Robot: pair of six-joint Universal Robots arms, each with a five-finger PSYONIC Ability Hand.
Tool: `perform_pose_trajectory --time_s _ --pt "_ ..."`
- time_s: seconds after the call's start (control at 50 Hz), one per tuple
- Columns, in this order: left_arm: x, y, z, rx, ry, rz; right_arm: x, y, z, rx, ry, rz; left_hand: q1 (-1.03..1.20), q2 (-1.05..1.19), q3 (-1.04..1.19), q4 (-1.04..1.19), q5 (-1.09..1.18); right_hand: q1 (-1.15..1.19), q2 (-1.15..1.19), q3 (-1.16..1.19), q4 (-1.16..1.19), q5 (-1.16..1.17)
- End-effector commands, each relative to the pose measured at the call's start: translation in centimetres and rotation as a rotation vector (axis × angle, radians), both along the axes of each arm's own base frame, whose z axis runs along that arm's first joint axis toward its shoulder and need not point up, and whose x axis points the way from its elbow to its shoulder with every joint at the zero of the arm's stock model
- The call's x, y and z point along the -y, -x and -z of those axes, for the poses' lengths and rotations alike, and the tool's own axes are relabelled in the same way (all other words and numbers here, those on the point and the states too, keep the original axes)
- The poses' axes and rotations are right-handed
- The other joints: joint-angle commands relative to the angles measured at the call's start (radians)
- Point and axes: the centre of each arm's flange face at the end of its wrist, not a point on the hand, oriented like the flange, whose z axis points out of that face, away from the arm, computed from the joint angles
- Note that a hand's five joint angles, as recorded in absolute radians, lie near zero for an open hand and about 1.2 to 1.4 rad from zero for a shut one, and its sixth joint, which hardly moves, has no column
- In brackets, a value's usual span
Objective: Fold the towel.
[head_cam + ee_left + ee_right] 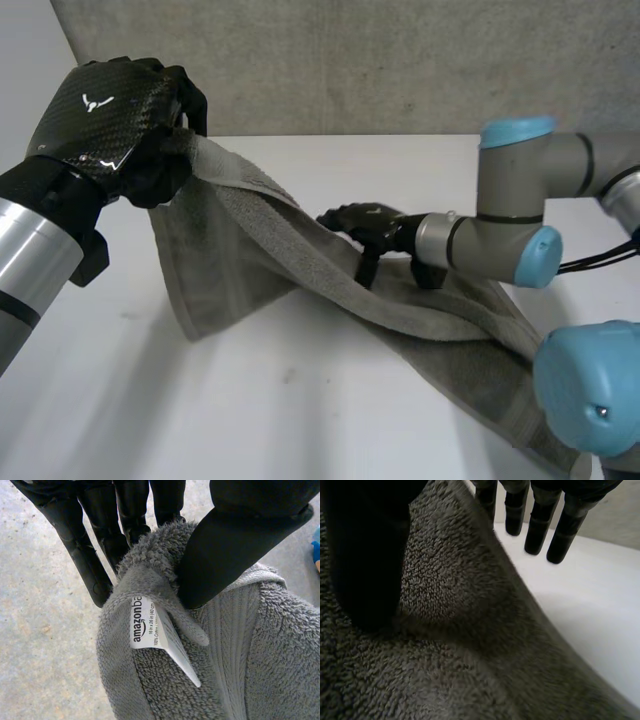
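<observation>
Well, I judge this the spreading-out, before the first fold. My left hand (pixel 110 115) has thumb and fingers clamped on a corner of the towel (pixel 260 250) (the one with the label (pixel 145 622)), high above the worktop (pixel 250 420). My right hand (pixel 365 228) is open at the far long edge near its middle — thumb on top, fingers behind. The towel slopes lengthwise from the raised corner down to my right, its low end on the worktop. Next I'd grip the towel with my right hand and stretch it out between both hands — edges level.
</observation>
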Motion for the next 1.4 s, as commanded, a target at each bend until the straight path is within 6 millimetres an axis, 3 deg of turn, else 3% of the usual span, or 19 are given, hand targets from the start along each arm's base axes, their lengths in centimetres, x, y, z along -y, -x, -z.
perform_pose_trajectory --time_s 0.02,0.06,0.18,0.3,0.34,0.4,0.44,0.54,0.62,0.72,0.76,0.78,0.82,0.88,0.92,1.04,1.22,1.3,1.4 --pt "0.2 -0.1 0.1 0.001 0.000 -0.004 -0.2 -0.8 0.2 0.005 0.028 -0.006 0.203 0.178 0.180 0.178 0.198 0.591 0.587 0.588 0.587 0.580" --pt "0.7 -0.3 0.4 0.003 -0.007 -0.017 1.1 -0.7 -1.3 0.013 0.123 0.068 0.203 0.178 0.180 0.178 0.198 1.037 1.033 1.034 1.033 1.026" --pt "2.0 -0.3 1.1 0.013 -0.029 -0.038 3.9 0.1 -4.7 0.034 0.316 0.241 0.203 0.178 0.180 0.178 0.198 1.039 1.035 1.037 1.035 1.028" --pt "7.0 0.4 0.8 -0.005 0.010 -0.072 5.4 1.0 -11.3 0.092 0.607 0.358 0.203 0.178 0.180 0.178 0.198 1.039 1.035 1.037 1.035 1.028" --pt "9.8 1.5 -1.2 -0.042 0.101 -0.070 5.3 1.5 -15.6 0.131 0.762 0.407 0.203 0.178 0.180 0.178 0.198 1.039 1.035 1.037 1.035 1.028" --pt "11.3 2.1 -2.7 -0.069 0.166 -0.074 5.1 1.8 -17.9 0.172 0.832 0.443 0.203 0.178 0.180 0.178 0.198 1.039 1.035 1.037 1.035 1.028" --pt "13.6 3.1 -5.4 -0.117 0.267 -0.075 4.5 2.3 -22.4 0.265 0.965 0.515 0.203 0.178 0.180 0.178 0.198 1.039 1.035 1.037 1.035 1.028" --pt "15.5 3.5 -8.1 -0.187 0.348 -0.134 2.9 3.0 -27.0 0.355 1.079 0.549 0.203 0.178 0.180 0.178 0.198 1.039 1.035 1.037 1.035 1.028" --pt "16.0 3.2 -8.3 -0.214 0.346 -0.190 2.6 3.1 -26.6 0.318 1.060 0.533 0.203 0.178 0.180 0.178 0.198 1.039 1.035 1.037 1.035 1.028" --pt "16.2 2.9 -5.1 -0.177 0.250 -0.218 1.7 3.0 -23.0 0.145 0.993 0.403 0.203 0.178 0.180 0.178 0.198 1.039 1.035 1.037 1.035 1.028" --pt "15.9 2.6 -1.4 -0.115 0.153 -0.221 0.6 2.9 -18.5 -0.014 0.912 0.287 0.203 0.178 0.180 0.178 0.198 1.039 1.035 1.037 1.035 1.028" --pt "15.8 2.6 -1.4 -0.115 0.153 -0.221 0.6 2.9 -18.5 -0.014 0.911 0.287 0.203 0.178 0.180 0.178 0.198 1.039 1.035 1.037 1.035 1.028" --pt "15.3 1.9 2.4 -0.064 0.049 -0.235 -1.1 3.3 -12.8 -0.185 0.794 0.176 0.203 0.178 0.180 0.178 0.198 1.039 1.035 1.037 1.035 1.028" --pt "14.9 1.7 4.4 -0.037 -0.004 -0.238 -2.4 3.6 -10.1 -0.267 0.733 0.118 0.203 0.178 0.180 0.178 0.198 1.039 1.035 1.037 1.035 1.028" --pt "13.9 0.8 8.1 0.016 -0.111 -0.252 -4.7 4.6 -5.6 -0.397 0.618 0.025 0.203 0.178 0.180 0.178 0.198 1.039 1.035 1.037 1.035 1.028" --pt "11.7 -0.9 13.3 0.120 -0.260 -0.272 -8.1 6.1 -0.4 -0.489 0.438 -0.051 0.203 0.178 0.180 0.178 0.198 1.039 1.035 1.037 1.035 1.028" --pt "9.8 -1.1 13.5 0.185 -0.242 -0.205 -7.8 6.2 -1.3 -0.370 0.445 0.071 0.203 0.178 0.180 0.178 0.198 0.955 0.951 0.953 0.951 0.944" --pt "9.9 -1.7 12.8 0.176 -0.232 -0.218 -7.7 6.4 -2.3 -0.294 0.442 0.133 0.203 0.178 0.180 0.178 0.198 0.258 0.253 0.255 0.253 0.246" --pt "9.2 -1.9 12.2 0.170 -0.224 -0.223 -8.0 6.7 -3.0 -0.254 0.468 0.170 0.203 0.178 0.180 0.178 0.198 0.210 0.205 0.207 0.206 0.198"
